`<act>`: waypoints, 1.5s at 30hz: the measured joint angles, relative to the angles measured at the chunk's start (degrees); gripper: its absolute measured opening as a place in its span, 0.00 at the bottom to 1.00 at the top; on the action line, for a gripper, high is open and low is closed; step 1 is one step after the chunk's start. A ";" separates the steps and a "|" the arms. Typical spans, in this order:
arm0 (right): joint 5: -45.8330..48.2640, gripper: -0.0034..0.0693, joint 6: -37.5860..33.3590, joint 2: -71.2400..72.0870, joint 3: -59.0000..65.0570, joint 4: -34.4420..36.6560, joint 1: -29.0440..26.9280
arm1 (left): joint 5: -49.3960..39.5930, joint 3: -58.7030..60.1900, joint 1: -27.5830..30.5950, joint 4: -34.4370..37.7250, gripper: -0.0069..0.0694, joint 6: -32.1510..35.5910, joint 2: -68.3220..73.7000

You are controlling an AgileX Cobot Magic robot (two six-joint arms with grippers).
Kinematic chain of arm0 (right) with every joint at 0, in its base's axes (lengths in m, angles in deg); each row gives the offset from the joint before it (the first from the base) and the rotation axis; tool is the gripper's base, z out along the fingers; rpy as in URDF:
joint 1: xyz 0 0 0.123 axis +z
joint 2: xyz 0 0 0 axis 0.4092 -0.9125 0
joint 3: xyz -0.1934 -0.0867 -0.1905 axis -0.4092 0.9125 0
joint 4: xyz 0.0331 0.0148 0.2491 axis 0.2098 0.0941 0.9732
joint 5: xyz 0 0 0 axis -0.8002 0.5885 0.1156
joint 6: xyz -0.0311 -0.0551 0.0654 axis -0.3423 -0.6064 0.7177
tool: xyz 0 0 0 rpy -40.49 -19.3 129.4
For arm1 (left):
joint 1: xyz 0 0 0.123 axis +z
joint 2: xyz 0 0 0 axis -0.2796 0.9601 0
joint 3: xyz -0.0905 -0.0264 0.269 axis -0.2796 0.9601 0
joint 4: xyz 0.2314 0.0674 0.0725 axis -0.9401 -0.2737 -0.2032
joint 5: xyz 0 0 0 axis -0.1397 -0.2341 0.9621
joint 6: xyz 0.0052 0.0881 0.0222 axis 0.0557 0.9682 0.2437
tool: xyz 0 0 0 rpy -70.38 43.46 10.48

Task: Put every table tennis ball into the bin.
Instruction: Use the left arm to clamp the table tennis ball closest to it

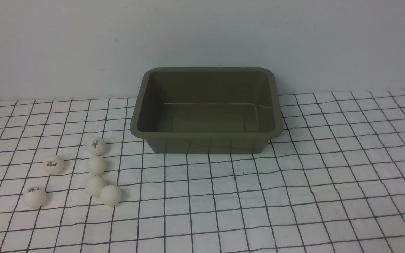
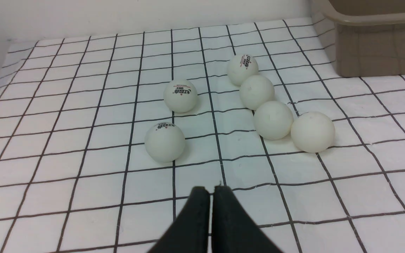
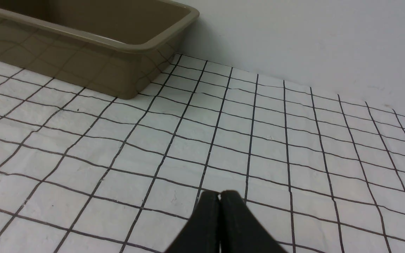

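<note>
Six balls (image 1: 96,165) lie loose on the tabletop (image 1: 294,196), left of the empty bin (image 1: 206,134) and nearer the robot, four in a close string and two apart. They look light, smooth and hard, likely to roll or squirt free, so pinch one across its widest middle. Both arms' jaws are pressed shut, holding nothing.

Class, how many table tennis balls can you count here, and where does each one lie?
6, all on the cloth left of the bin. A chain of four: logo ball, second ball, third ball, fourth ball. Farther left: far ball, near ball. None seems hidden.
</note>
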 joint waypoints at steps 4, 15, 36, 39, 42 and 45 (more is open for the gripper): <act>0.00 0.02 0.00 0.00 0.00 0.00 0.00 | 0.00 0.00 0.00 0.00 0.09 0.00 0.00; 0.00 0.02 0.00 0.00 0.00 0.00 0.00 | 0.00 0.00 0.00 0.00 0.09 0.00 0.00; 0.00 0.02 0.00 0.00 0.00 0.00 0.00 | 0.00 0.00 0.00 0.00 0.09 0.29 0.00; 0.00 0.02 0.00 0.00 0.00 0.00 0.00 | 3.47 0.13 0.00 3.64 0.09 -1.73 0.00; 0.00 0.02 0.00 0.00 0.00 0.00 0.00 | 12.18 0.24 0.00 10.62 0.09 -5.65 0.00; 0.00 0.02 0.00 0.00 0.00 0.00 0.00 | 19.19 0.24 0.00 18.01 0.09 -7.86 0.00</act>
